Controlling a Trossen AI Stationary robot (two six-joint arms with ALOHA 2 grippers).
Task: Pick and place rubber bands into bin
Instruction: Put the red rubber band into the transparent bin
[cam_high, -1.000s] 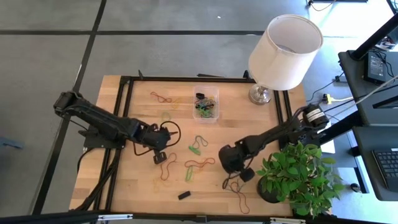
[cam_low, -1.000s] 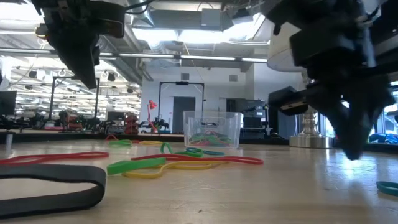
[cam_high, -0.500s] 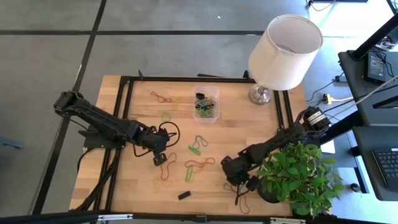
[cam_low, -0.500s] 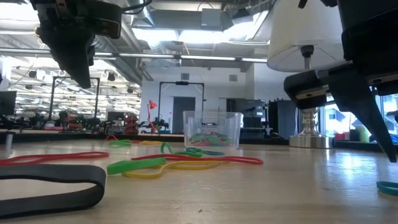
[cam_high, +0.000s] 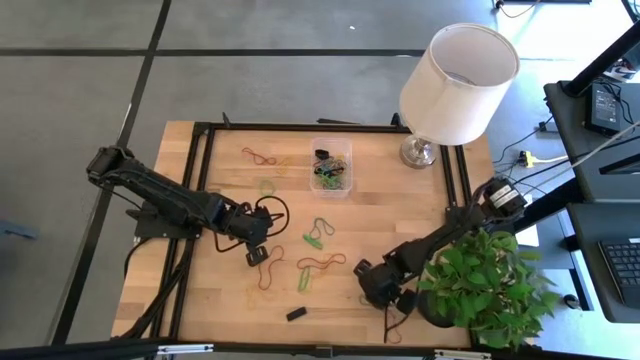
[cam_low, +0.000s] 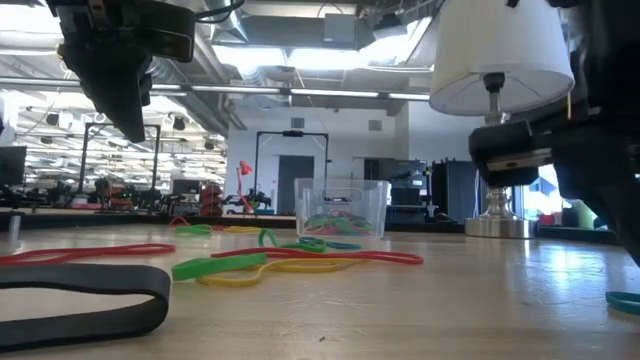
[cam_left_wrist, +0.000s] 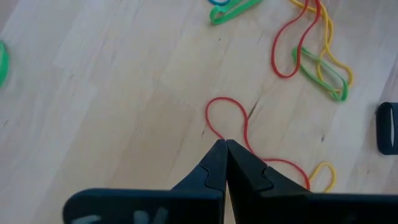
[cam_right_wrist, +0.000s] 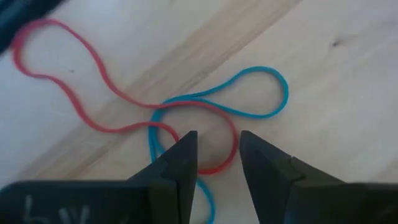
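Note:
Rubber bands lie scattered flat on the wooden table: red ones (cam_high: 322, 264), green ones (cam_high: 316, 235), and one red-orange (cam_high: 260, 156) at the far side. The clear bin (cam_high: 331, 167) stands near the far edge with several bands inside. My right gripper (cam_high: 385, 290) is open near the table's front right. In its wrist view the fingertips stand on either side of a red band (cam_right_wrist: 93, 62) where it crosses a blue band (cam_right_wrist: 261, 93). My left gripper (cam_high: 255, 228) is shut and raised above the table (cam_low: 130, 120), over a red band (cam_left_wrist: 230, 118).
A white lamp (cam_high: 455, 85) stands at the far right corner. A potted plant (cam_high: 485, 290) crowds the near right, close beside my right arm. A wide black band lies near the front edge.
My right gripper has moved toward the table's near edge and a little to the right, ending beside the plant. The bands on the table lie as before.

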